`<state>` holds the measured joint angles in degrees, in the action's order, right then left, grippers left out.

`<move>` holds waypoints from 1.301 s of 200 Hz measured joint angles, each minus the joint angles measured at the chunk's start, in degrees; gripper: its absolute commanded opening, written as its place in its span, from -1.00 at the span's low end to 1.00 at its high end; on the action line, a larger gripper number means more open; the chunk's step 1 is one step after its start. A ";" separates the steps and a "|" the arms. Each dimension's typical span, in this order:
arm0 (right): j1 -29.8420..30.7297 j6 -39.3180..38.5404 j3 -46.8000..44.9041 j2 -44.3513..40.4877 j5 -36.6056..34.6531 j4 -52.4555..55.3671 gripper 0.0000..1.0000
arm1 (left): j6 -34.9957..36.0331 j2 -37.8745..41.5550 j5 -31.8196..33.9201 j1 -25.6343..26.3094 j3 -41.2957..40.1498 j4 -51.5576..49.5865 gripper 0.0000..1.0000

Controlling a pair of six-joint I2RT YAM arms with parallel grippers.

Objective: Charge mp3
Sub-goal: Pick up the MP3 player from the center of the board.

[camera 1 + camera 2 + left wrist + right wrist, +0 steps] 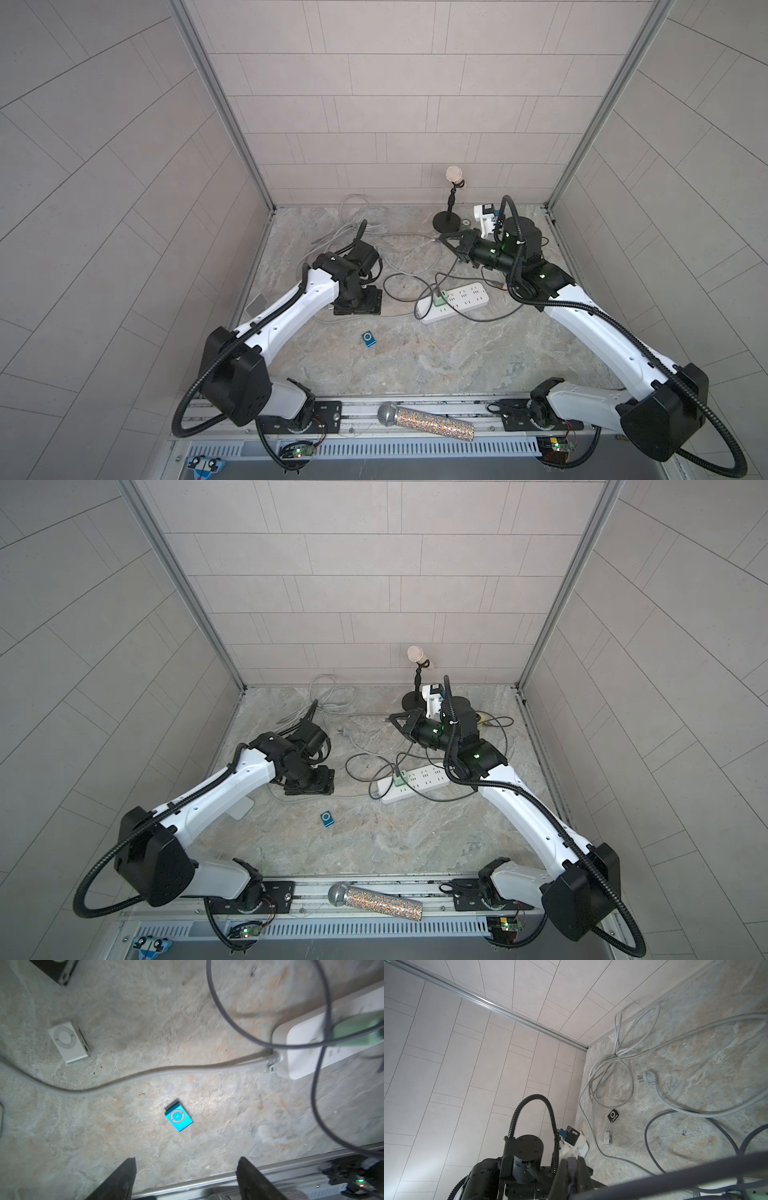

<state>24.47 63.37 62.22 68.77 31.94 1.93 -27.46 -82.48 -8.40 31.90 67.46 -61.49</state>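
Okay, blue mp3 player (368, 338) lies flat on the marble table (457, 365), control ring up, toward the front, nothing plugged into it. Also seen in the other top view (327, 819) and the left wrist view (178, 1116).

Left gripper (185, 1178) hangs over the table just behind the player, jaws spread wide, nothing between them, no contact with the player.

Right gripper (572, 1162) is farther back on the right side, clenched on a dark cable (572, 1167). That cable runs down to a green adapter (439, 298) plugged into the white power strip (455, 301), which sits mid-table, well apart from the blue player.

Other players around: a white mp3 player (67, 1042) under the left arm and a black mp3 player (613, 1114) near the back-left corner (both loose, no cable in them). A grey cord (646, 1079) with an unplugged wall plug loops across the back. Mic stand (451, 208) is upright at the back, and a glitter microphone (424, 419) lies on the front rail.
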 measured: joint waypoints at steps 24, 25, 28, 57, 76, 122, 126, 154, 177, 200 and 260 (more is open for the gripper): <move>-0.07 -0.44 0.00 0.00 0.37 0.44 -1.00 | 0.15 -2.14 1.33 1.79 -1.27 -0.98 0.52; -0.07 -0.44 0.00 0.00 0.39 0.46 -1.00 | 0.11 -2.19 1.36 1.81 -1.31 -0.96 0.52; -0.07 -0.44 0.00 0.00 0.39 0.52 -1.00 | 0.17 -2.45 1.42 1.90 -1.68 -0.87 0.49; -0.07 -0.44 0.00 -0.04 0.50 0.96 -1.00 | -3.39 -4.22 0.55 2.01 -6.36 2.29 0.35; -0.07 -0.44 0.00 -0.26 0.61 0.96 -1.00 | -7.34 -4.35 -0.50 1.99 -9.68 5.66 0.31; -0.07 -0.66 -0.44 -2.19 0.63 0.98 -1.00 | -19.39 -4.35 -3.30 1.97 -16.20 15.28 0.21; -0.07 -0.74 -0.46 -2.40 0.61 0.96 -1.00 | -20.04 -4.35 -3.39 1.97 -16.44 15.87 0.20; -0.07 -1.49 -0.74 -3.85 0.61 0.98 -1.00 | -23.78 -4.87 -2.95 1.49 -16.83 18.49 0.13; -0.07 -1.92 -0.81 -4.42 0.59 1.11 -1.00 | -25.59 -5.53 -2.62 1.05 -16.83 20.24 0.08; -0.07 -2.32 -1.07 -4.79 0.59 1.14 -1.00 | -26.18 -7.15 -2.40 0.74 -16.83 20.90 0.04; -0.22 -3.43 -1.92 -4.90 0.59 1.95 -1.00 | -26.58 -7.54 -1.75 0.02 -17.53 20.72 0.03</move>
<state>24.25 59.94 60.29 63.88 32.53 3.88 -54.04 -90.02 -10.15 31.92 49.93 -40.77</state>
